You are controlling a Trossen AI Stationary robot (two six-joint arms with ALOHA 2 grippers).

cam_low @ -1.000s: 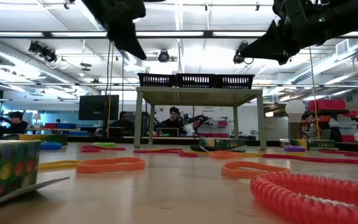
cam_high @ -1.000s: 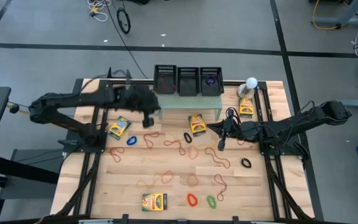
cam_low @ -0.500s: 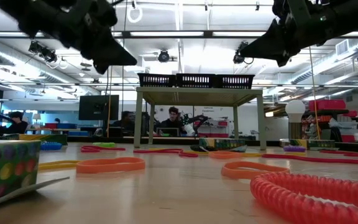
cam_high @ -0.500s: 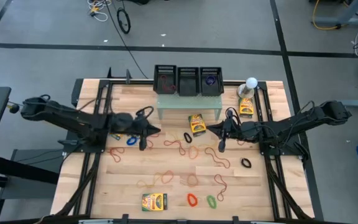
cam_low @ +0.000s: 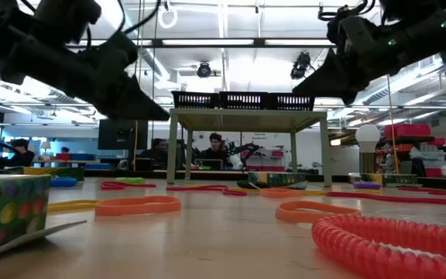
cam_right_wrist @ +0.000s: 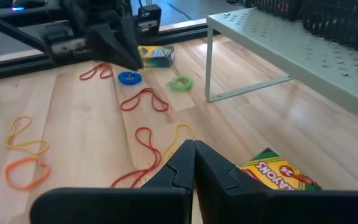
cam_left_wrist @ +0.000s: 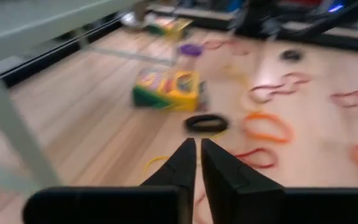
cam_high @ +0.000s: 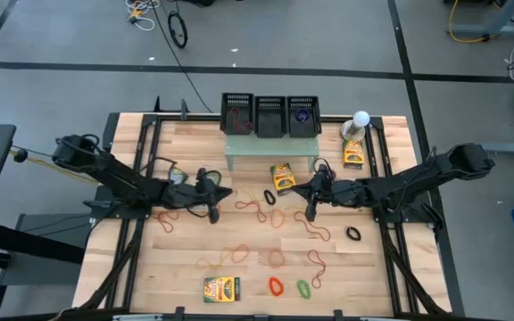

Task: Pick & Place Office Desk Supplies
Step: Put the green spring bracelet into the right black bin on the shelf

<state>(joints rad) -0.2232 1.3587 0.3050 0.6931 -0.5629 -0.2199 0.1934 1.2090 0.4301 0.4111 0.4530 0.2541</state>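
While rubber bands [cam_high: 267, 213] and crayon boxes [cam_high: 282, 177] lie scattered on the worktop [cam_high: 239, 236] before the green stand [cam_high: 270, 150], left jaws [cam_high: 213, 214] stand barely parted and right jaws [cam_high: 310, 214] shut, both empty.

Bright ceiling lights [cam_low: 223, 74] flood the room evenly. The left wrist view is motion-blurred; the nearest coiled band [cam_low: 393, 244] sits out of focus.
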